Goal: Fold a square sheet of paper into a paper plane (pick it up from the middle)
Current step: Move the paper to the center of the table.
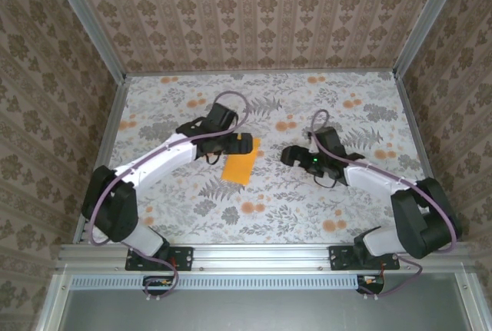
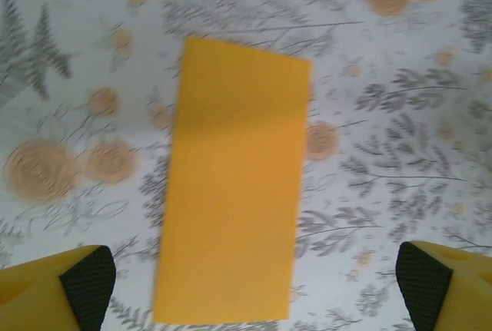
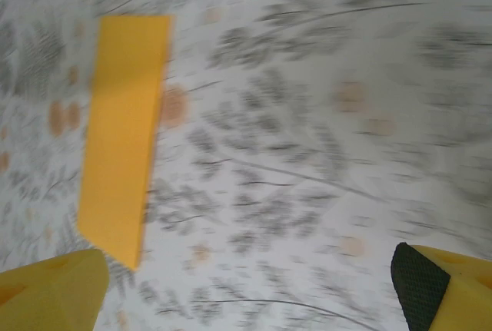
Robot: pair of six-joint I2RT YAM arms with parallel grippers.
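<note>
Top view, left to right. The left arm [image 1: 146, 166] reaches in over the flower-printed table [image 1: 307, 208]. The left gripper [image 1: 240, 144] sits above the far end of the sheet of paper [image 1: 240, 165]. In the left wrist view we note its two fingers [image 2: 88, 285] standing wide apart at the lower corners, closed on nothing. The orange-yellow sheet lies flat on the cloth between and beyond them. It shows as an oblong, longer than wide, with sharp straight edges. It lies left of the table's centre, nearer the left gripper.

The right gripper [image 1: 288, 154] points toward the sheet from the right, apart from it. In the right wrist view its fingers [image 3: 421, 285] are likewise spread wide and empty. There the sheet lies at upper left, and the view is blurred.
</note>
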